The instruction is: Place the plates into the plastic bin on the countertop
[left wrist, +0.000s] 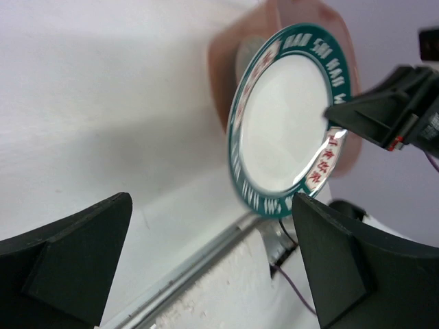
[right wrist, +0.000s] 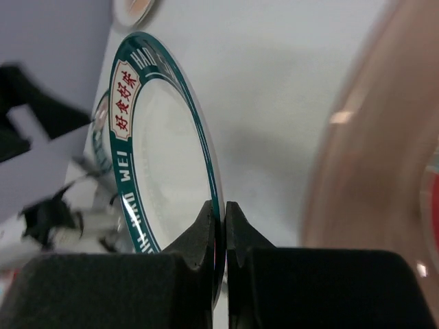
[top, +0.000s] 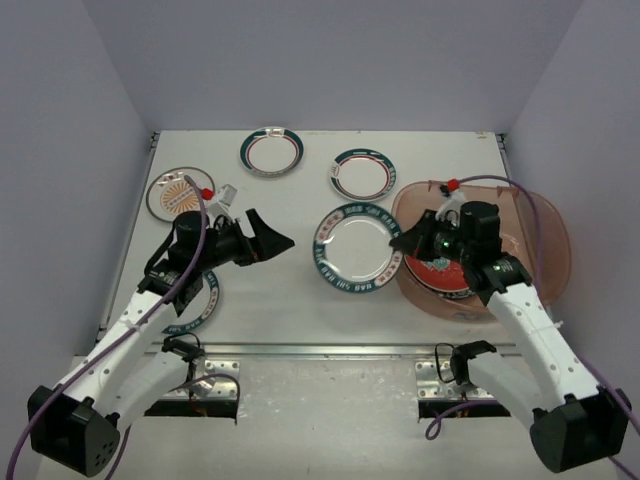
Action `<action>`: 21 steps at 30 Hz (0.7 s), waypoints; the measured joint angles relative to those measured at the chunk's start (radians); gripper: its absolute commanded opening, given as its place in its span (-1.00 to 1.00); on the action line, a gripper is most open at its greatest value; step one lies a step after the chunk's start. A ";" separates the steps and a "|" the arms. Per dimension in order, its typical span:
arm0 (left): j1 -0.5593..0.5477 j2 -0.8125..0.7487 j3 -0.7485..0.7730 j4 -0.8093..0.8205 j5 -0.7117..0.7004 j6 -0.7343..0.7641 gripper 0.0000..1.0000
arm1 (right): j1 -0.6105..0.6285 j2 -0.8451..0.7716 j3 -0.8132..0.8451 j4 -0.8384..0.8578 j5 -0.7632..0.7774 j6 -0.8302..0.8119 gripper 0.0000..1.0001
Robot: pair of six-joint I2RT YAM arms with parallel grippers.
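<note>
A teal-rimmed white plate (top: 357, 248) is held up over the middle of the countertop (top: 280, 290), just left of the plastic bin (top: 545, 240). My right gripper (top: 402, 243) is shut on this plate's right rim; the right wrist view shows the rim (right wrist: 164, 157) pinched between the jaws of the gripper (right wrist: 225, 223). My left gripper (top: 275, 240) stands open to the plate's left, apart from it. In the left wrist view the plate (left wrist: 288, 123) is beyond the wide jaws of the gripper (left wrist: 212, 253). A red-patterned plate (top: 440, 275) lies in the bin.
Two teal-rimmed plates (top: 271, 151) (top: 361, 174) sit at the back. An orange-centred plate (top: 178, 195) is at the left, and another plate (top: 200, 305) lies partly under the left arm. The metal front edge (top: 330, 350) runs along the near side.
</note>
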 measured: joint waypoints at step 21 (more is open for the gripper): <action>0.003 -0.041 -0.009 -0.239 -0.293 0.136 1.00 | -0.589 -0.091 -0.134 -0.243 0.702 0.307 -0.90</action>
